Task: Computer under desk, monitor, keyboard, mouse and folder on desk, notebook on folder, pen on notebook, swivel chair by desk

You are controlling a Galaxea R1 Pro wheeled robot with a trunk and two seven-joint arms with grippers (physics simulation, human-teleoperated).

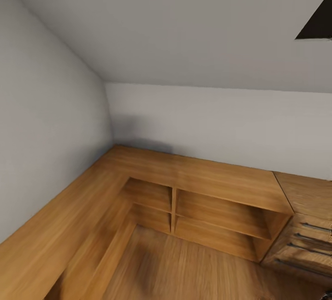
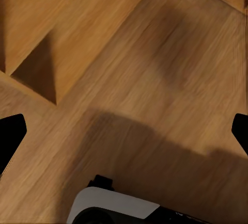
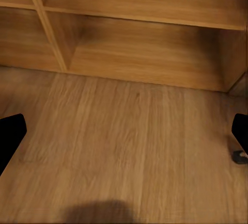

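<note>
Plain grey walls (image 1: 207,120) meet above a low L-shaped light-wood shelf unit (image 1: 203,185) with open compartments. A wood-plank floor (image 1: 184,267) lies before the unit, and a light-wood drawer cabinet with long dark handles (image 1: 304,240) adjoins its end. Over that floor, the left gripper (image 2: 124,131) and right gripper (image 3: 124,131) hang with fingers spread wide.

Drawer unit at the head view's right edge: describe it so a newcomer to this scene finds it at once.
Start at the long light-wood open shelf unit against the pale grey back wall. Follow it to its right end, where the light-wood drawer unit continues in line with it. Unlike the open shelves, it has closed fronts with long dark metal handles.
</note>
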